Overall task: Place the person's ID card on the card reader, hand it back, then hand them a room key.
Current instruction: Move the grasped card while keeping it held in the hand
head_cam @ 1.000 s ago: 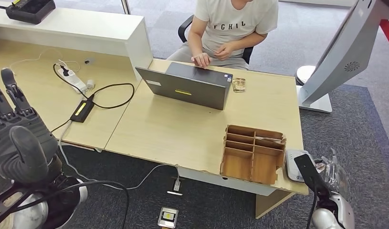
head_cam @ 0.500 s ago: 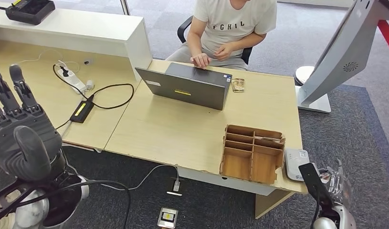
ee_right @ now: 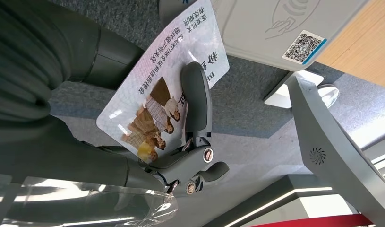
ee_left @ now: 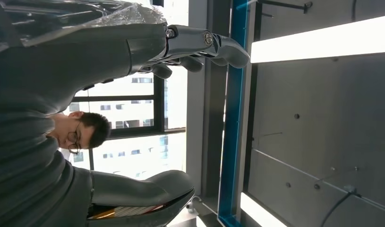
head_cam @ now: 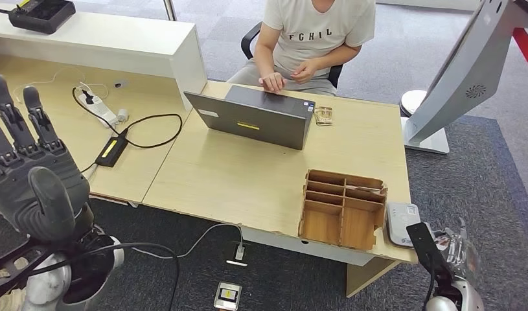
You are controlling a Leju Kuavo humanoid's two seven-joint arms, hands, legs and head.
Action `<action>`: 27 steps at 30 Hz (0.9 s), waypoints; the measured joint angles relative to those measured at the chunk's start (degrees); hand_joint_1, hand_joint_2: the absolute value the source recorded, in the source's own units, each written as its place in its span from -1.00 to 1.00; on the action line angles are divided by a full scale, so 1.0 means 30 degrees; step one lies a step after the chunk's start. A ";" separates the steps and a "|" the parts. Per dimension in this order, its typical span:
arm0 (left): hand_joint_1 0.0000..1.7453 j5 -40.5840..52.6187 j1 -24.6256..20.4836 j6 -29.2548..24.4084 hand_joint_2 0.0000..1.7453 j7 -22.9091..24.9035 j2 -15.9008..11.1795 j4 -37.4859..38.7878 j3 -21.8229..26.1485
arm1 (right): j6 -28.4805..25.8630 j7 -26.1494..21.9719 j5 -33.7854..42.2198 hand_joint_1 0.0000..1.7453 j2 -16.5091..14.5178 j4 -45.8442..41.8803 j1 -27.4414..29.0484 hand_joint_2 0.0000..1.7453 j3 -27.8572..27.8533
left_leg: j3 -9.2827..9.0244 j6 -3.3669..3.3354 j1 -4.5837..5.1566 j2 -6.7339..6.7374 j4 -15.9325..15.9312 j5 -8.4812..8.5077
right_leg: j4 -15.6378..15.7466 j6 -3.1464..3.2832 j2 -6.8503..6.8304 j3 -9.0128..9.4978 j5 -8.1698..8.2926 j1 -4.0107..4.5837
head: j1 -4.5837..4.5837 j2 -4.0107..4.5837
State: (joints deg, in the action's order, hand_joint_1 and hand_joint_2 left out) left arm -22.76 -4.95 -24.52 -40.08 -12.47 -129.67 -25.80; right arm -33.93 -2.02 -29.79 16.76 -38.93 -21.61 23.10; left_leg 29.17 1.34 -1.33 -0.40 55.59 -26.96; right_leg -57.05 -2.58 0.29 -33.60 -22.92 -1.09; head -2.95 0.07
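While the ID card (ee_right: 164, 90) is pinched in the right robot hand (ee_right: 133, 118), between the thick thumb and a darker finger (ee_right: 196, 97) laid across its printed face, it is kept off the worktop (head_cam: 248, 175), just beside the card reader (ee_right: 280, 28). Whether card and reader touch cannot be told from the right wrist view; their edges meet in the picture. From the head view, the right robot hand (head_cam: 452, 256) is placed low at the worktop's near right corner, just beyond the card reader (head_cam: 402, 215), which lies flat at that corner, right of the wooden divider box (head_cam: 342, 207).

The left robot hand (head_cam: 31, 175) is raised at the left side of the head view, fingers spread and upright, nothing held. In the left wrist view the left robot hand (ee_left: 86, 113) is likewise seen released, with thumb and fingers apart.

A person (head_cam: 313, 39) is seated at the far side of the worktop, hands together near the back of an open laptop (head_cam: 254, 116). A small stack of cards (head_cam: 324, 115) lies just right of the laptop; whether these are room keys cannot be told. A power strip (head_cam: 99, 107) and black adapter (head_cam: 111, 150) with cables lie on the adjoining surface to the left.
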 joint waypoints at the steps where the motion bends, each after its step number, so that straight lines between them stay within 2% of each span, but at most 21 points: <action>1: -1.00 0.0013 -0.0031 0.0071 1.00 0.0000 0.0038 0.0044 0.0011 | -0.0058 -0.0066 -0.0098 1.00 -0.0005 -0.0085 -0.0008 1.00 -0.0031 | 0.0001 0.0000 0.0000 -0.0001 0.0000 0.0000 | 0.0000 -0.0001 0.0000 0.0002 0.0001 0.0000 | 0.0000 0.0000; 8: -1.00 0.0029 -0.0373 -0.0216 1.00 0.0000 0.0177 0.0178 0.0027 | 0.0129 0.0333 -0.1444 1.00 0.0155 -0.2390 -0.0624 1.00 -0.0129 | 0.0025 -0.0003 0.0001 0.0000 0.0001 0.0008 | -0.0004 0.0005 0.0003 -0.0010 0.0016 -0.0006 | 0.0000 0.0000; 16: -1.00 -0.0164 -0.0690 -0.0454 1.00 0.0000 0.0204 0.0186 -0.0089 | 0.1122 0.0935 -0.2338 1.00 0.0348 -0.5582 -0.3703 1.00 -0.0091 | 0.0018 0.0009 0.0001 0.0018 0.0003 0.0024 | -0.0008 0.0010 0.0011 -0.0019 0.0021 -0.0004 | 0.0002 0.0000; 21: -1.00 -0.0741 -0.1020 -0.0076 1.00 0.0004 0.0235 0.0288 -0.0213 | 0.1929 0.1277 -0.2998 1.00 0.0290 -0.5965 -0.5667 1.00 0.0137 | 0.0025 0.0009 0.0002 0.0015 0.0005 0.0024 | -0.0008 0.0009 0.0009 -0.0025 0.0021 -0.0005 | 0.0000 0.0000; 27: -1.00 -0.1357 -0.1539 0.1273 1.00 0.0004 0.0550 0.0831 -0.0415 | 0.2989 0.1993 -0.3530 1.00 0.0488 -0.5912 -0.7289 1.00 0.0577 | 0.0033 0.0009 0.0004 0.0010 0.0007 0.0023 | -0.0008 0.0009 0.0007 -0.0032 0.0021 -0.0006 | 0.0000 0.0000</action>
State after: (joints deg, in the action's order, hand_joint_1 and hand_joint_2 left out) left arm -26.83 -9.57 -20.70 -40.06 -10.82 -127.17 -27.04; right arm -24.96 3.96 -40.38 18.23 -56.66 -43.48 24.84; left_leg 29.27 1.36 -1.32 -0.37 55.61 -26.89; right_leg -57.08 -2.56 0.31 -33.70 -22.85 -1.11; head -2.95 0.07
